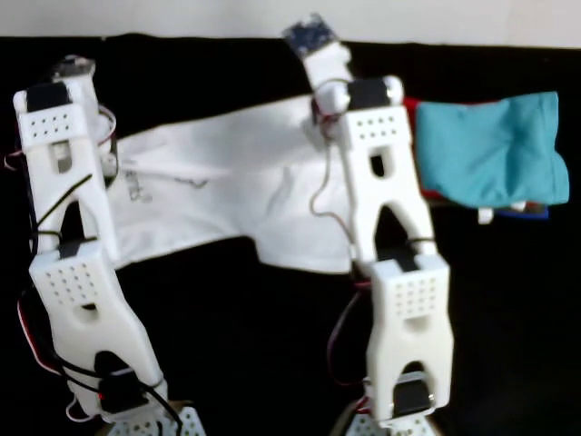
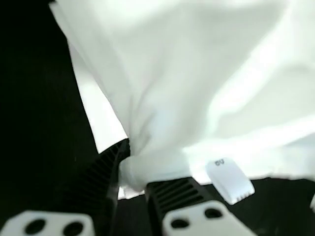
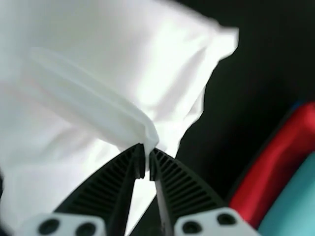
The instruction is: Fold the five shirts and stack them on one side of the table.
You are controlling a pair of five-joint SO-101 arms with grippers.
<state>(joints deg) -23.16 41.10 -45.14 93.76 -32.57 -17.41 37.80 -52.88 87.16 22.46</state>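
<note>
Two arms [image 1: 82, 272], five shirts [image 1: 227, 182]

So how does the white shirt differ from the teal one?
The white shirt lies stretched out across the middle of the table; the teal shirt is a compact folded bundle at one side. The left gripper and right gripper pinch the white shirt; neither holds the teal shirt. The teal shirt tops a red shirt; the white shirt lies on the table. Both are soft cloth.

The table [image 1: 227, 345] has a plain black top, dark and without any pattern. Behind its far edge, a pale strip [image 1: 182, 16] of background runs across the whole width of the high view.
</note>
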